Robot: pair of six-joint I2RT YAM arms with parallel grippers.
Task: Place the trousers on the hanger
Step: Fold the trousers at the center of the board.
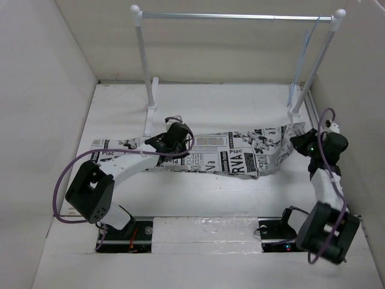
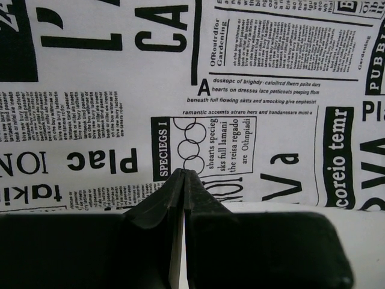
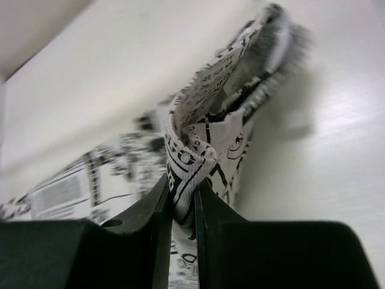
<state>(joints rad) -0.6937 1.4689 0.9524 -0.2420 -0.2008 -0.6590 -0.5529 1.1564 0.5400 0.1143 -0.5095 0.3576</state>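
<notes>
White table (image 1: 210, 102), walled on three sides. Rack (image 1: 234, 17) stands at the back, with a silver rail across the top. Trousers (image 1: 228, 158) lie stretched left to right across the middle of the table, mostly flat, with the right end bunched and raised off the surface. Hanger (image 1: 301, 63) hangs from the right end of the rail, above the cloth and well apart from it, with nothing on it.

My left gripper (image 2: 183, 175) is above the trousers, left of middle, jaws nearly together and tips clear of the print. The wrist view shows no fold between them, so I can't tell if any cloth is caught. My right gripper (image 3: 182, 184) is at the right end, jaws nearly closed on a thick rolled fold of the trousers. Hem or waistband, can't tell which. The cloth stands up past the tips.

Step, as I judge it: grasp phase, with the garment's right end held and already raised. Nothing is draped on the hanger, so the task is early.

Next move calls for:
- checking that the left pinch really has fabric
- raising both ends together so the cloth clears the table
- carrying the right end up toward the hanger's bottom bar

Risk: the left side slips free and the trousers drag.
</notes>
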